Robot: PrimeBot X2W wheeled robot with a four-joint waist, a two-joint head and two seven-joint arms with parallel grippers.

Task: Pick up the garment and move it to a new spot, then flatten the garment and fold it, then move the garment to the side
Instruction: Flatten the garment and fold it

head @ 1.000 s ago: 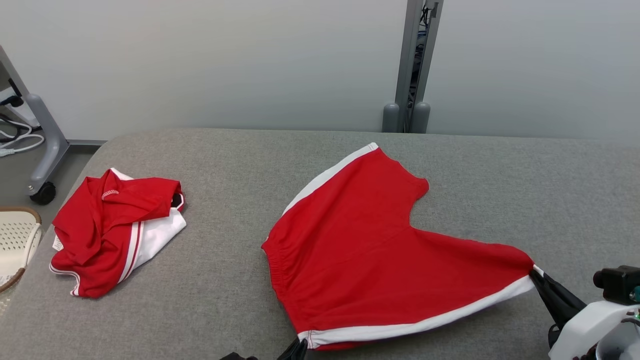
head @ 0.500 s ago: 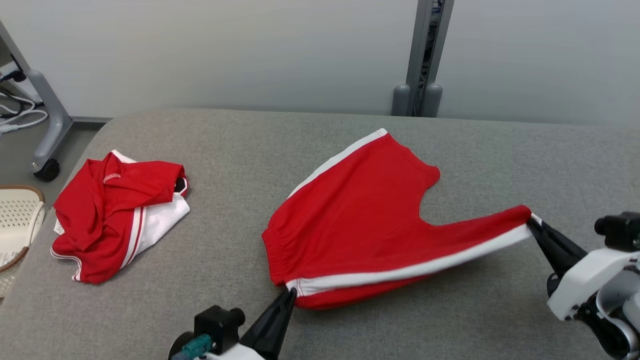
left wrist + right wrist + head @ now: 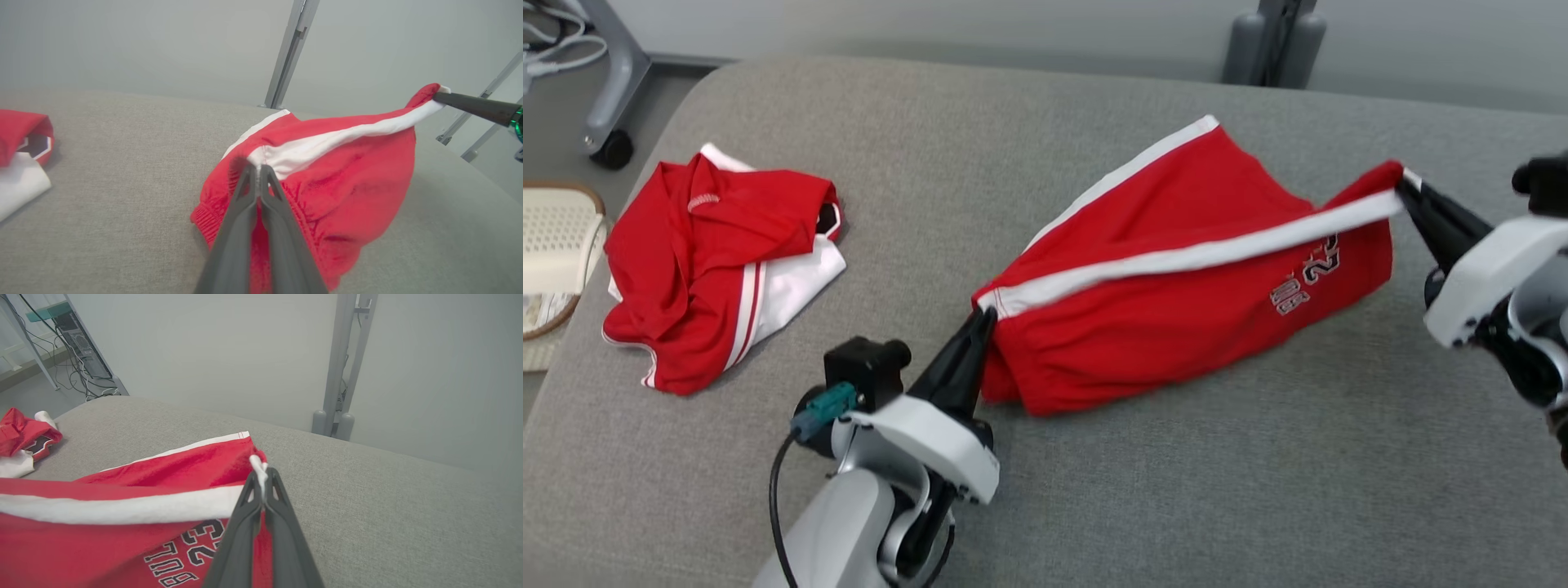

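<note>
Since the earlier frame, the near edge of the red shorts (image 3: 1176, 327) has been lifted and drawn over the far half, with the printed side now showing. The left gripper (image 3: 985, 315) has its jaws pinching the waistband corner. The right gripper (image 3: 1402, 186) has its jaws pinching the leg-hem corner. The shorts rest mid-worktop (image 3: 1176, 506), well apart from the crumpled red garment (image 3: 711, 261) at left.

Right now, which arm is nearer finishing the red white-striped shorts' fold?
Neither: left gripper pinches the red white-striped shorts by the waistband near the far stripe; right gripper holds the hem.
</note>
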